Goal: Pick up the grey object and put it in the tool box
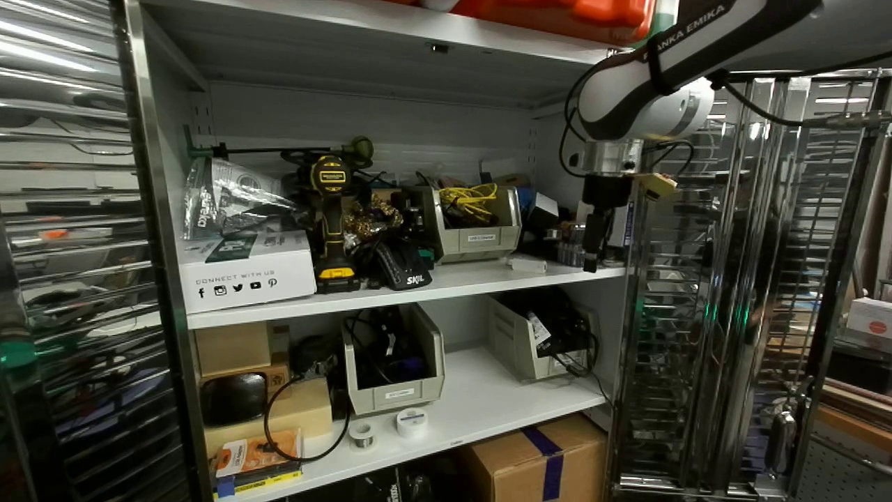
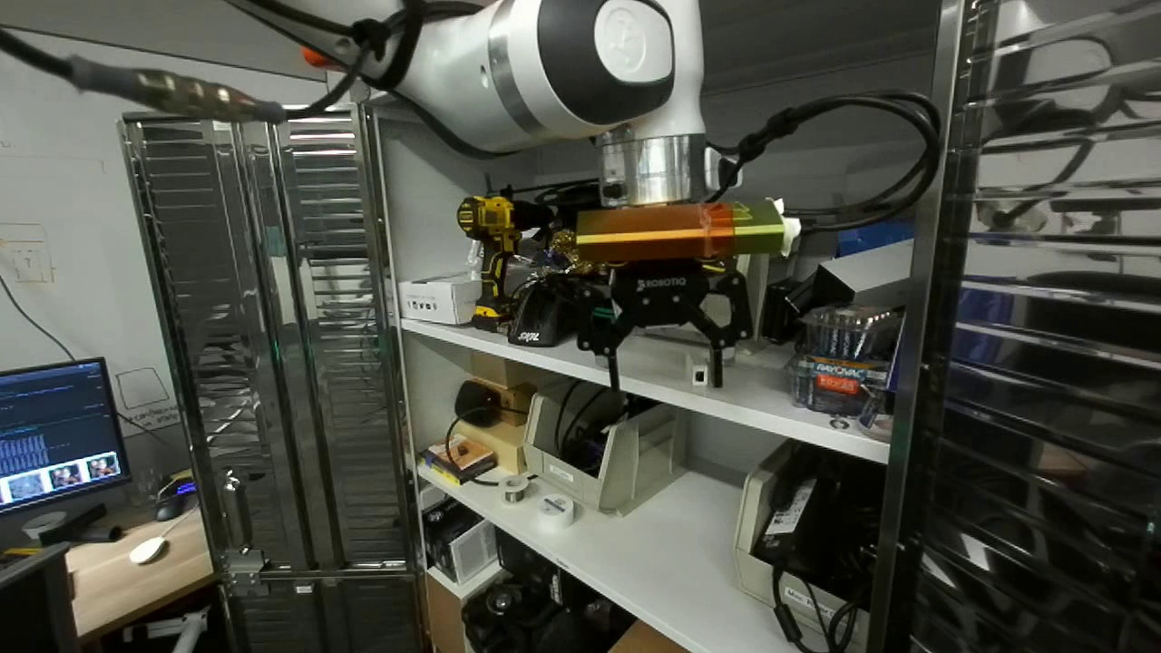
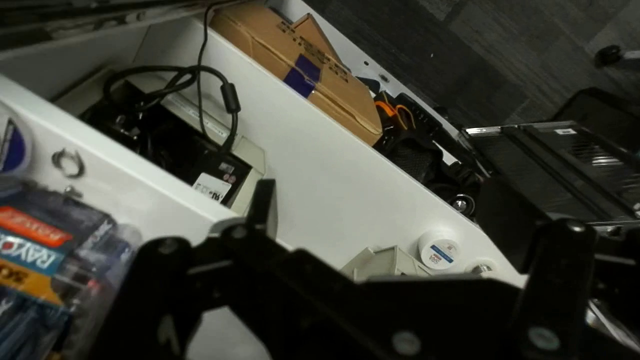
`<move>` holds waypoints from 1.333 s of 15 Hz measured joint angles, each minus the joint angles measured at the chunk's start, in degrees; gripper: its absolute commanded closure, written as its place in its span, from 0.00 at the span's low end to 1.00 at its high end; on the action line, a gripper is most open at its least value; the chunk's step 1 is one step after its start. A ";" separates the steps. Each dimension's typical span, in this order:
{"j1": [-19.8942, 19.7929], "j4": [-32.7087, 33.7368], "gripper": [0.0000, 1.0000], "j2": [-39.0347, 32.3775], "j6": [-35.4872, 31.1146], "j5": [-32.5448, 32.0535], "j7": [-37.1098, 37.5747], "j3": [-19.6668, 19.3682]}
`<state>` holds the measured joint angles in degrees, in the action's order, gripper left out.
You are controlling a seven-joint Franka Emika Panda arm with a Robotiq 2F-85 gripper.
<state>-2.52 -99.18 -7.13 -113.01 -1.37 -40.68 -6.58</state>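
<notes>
My gripper is open and empty, pointing down in front of the upper shelf. It shows edge-on in an exterior view and wide apart in the wrist view. No single thing is clearly the grey object. A silver-grey spool lies on the lower shelf beside a white tub; both also show in the wrist view, the spool partly hidden. A small whitish block lies on the upper shelf, close to a finger in an exterior view. The tool box is hidden or out of view.
A pale bin with yellow cables and a yellow-black drill stand on the upper shelf. Battery packs lie near its end. Two pale bins, one here, another here, hold black cables below. Metal shutter doors flank the cabinet.
</notes>
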 measured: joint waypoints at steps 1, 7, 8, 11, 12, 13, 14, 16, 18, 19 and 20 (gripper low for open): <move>-0.20 2.12 0.00 -1.56 -0.08 0.00 -1.41 0.30; -1.94 13.68 0.00 -10.95 -0.08 0.56 -8.05 3.34; -2.26 15.48 0.00 -12.50 -0.06 0.61 -8.74 3.82; -3.30 20.57 0.00 -16.77 0.06 0.79 -10.27 5.19; -3.60 22.08 0.00 -17.95 0.12 0.89 -10.52 5.59; -3.92 23.66 0.02 -19.12 0.45 1.21 -10.84 6.02; -4.24 25.11 0.14 -20.09 1.05 1.73 -11.17 6.48; -4.71 27.88 0.30 -21.82 2.45 2.77 -11.64 7.23; -5.02 30.30 0.47 -23.23 4.15 3.41 -11.86 7.88; -5.06 31.34 0.55 -23.80 5.08 3.61 -11.87 8.09; -5.06 32.31 0.64 -24.34 6.03 3.74 -11.87 8.21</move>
<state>-7.59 -66.87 -31.47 -106.98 2.37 -52.55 1.62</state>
